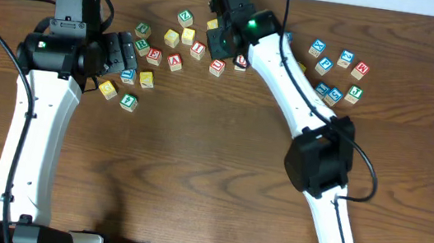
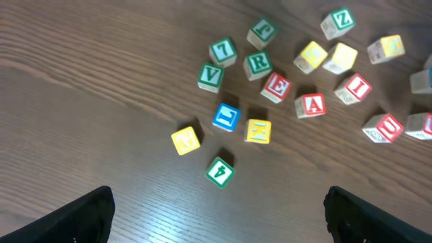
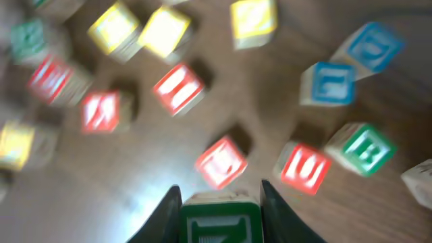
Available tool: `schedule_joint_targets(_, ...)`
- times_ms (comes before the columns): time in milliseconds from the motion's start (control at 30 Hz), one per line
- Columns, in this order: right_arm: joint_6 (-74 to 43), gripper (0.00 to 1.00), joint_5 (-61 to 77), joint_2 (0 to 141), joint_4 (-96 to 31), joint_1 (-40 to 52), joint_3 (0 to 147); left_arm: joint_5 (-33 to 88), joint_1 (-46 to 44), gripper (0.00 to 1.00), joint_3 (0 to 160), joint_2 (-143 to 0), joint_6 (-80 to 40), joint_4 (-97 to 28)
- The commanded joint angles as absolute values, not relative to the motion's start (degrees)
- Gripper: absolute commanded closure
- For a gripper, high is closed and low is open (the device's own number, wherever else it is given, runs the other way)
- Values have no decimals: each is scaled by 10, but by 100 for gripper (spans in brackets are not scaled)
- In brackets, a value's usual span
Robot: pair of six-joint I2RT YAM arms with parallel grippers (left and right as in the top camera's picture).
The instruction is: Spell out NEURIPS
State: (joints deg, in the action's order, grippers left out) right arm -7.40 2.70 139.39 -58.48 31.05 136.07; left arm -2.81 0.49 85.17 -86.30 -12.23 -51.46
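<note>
In the left wrist view the desk [image 2: 81, 101] carries six green blocks, five red, five yellow and one blue, plus a pale one cut off by the right edge. The overhead view shows seven more in a loose group to the right of the right arm, mostly blue, with one red and one green at its right side.

The blocks are small pale wooden cubes, each with a coloured face and a letter or number. The green R block [image 2: 258, 63] sits in the left cluster with the red E block [image 2: 276, 86] just beside it, corner to corner. The red I block [image 2: 353, 88] lies further right, past a red A block [image 2: 310, 104]. The red U block [image 2: 383, 127] is near the right claw. A blue block [image 1: 323, 66] in the right group seems to read P.

The left claw [image 2: 216, 202] hangs over the left cluster, its fingers [image 2: 91, 216] spread wide with nothing between them. The right claw [image 3: 219, 202], at the far middle of the desk, is closed on a green block [image 3: 219, 226] whose letter is too blurred to read
</note>
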Motion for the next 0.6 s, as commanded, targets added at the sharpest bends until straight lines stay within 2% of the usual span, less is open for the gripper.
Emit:
schedule_joint_targets(0, 40, 88, 115, 1394, -645, 312, 1360, -69, 7, 2, 852, -865, -127, -513)
schedule_joint_targets(167, 143, 83, 116, 1399, -714, 316, 1357, -71, 7, 2, 852, -865, -128, -507)
schedule_joint_targets(567, 293, 78, 123, 1399, -662, 320, 1246, -71, 7, 2, 852, -865, -128, -502)
